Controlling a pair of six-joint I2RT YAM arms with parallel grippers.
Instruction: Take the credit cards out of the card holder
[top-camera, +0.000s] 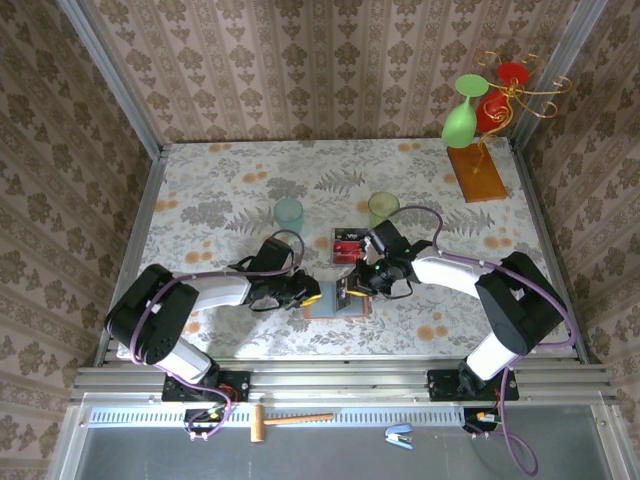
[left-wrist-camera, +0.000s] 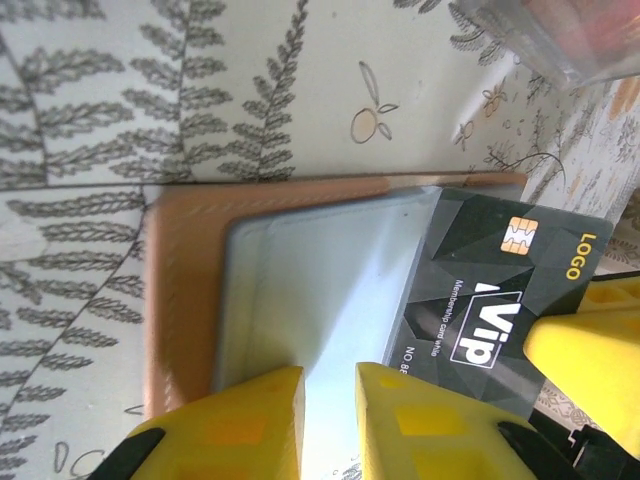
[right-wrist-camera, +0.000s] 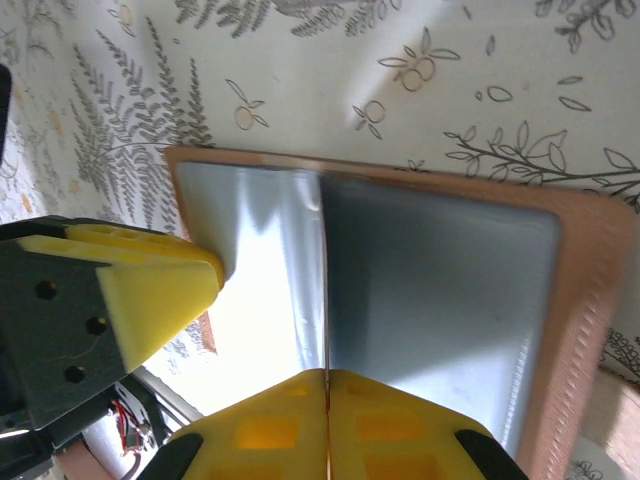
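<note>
Card holder (left-wrist-camera: 300, 300), one, open; one black credit card (left-wrist-camera: 500, 290) between right fingers (right-wrist-camera: 250, 430)

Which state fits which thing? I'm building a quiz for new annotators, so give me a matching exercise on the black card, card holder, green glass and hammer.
1 black card
2 card holder
3 green glass
4 hammer

A hung on the wire stand
B pinched in the right gripper
C on the near ledge
D open on the table

Pairs: 1-B, 2-D, 3-A, 4-C

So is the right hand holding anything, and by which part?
Yes: the right hand pinches the black VIP card by its edge, over the card holder.
</note>
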